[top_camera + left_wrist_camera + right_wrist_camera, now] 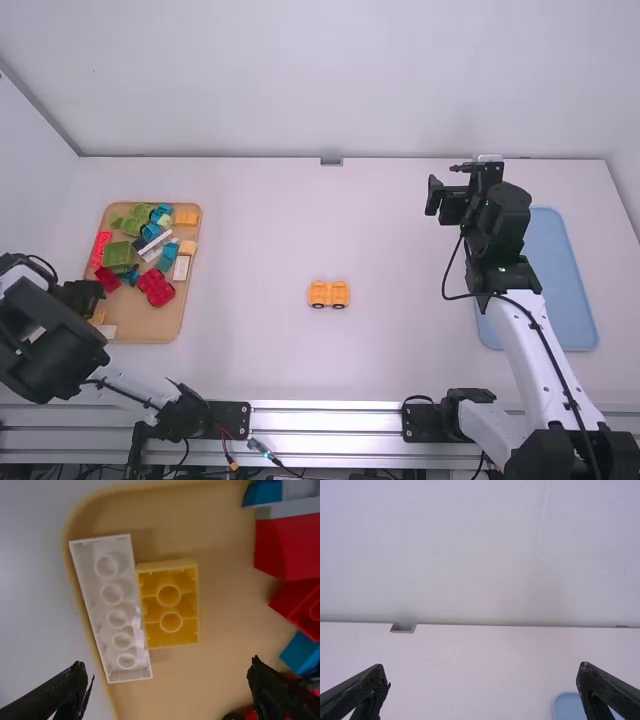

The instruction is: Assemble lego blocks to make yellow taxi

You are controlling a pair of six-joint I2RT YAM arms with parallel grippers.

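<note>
Left wrist view: yellow block (pixel 168 609) near spread left fingers (pixel 90 292), not touching; right fingers (pixel 433 196) spread.

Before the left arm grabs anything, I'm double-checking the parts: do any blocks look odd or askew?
Yes: in the tan tray, the yellow block and the long white block beside it lie upside down, their hollow undersides facing up instead of studs. I see nothing broken or spilled.
</note>
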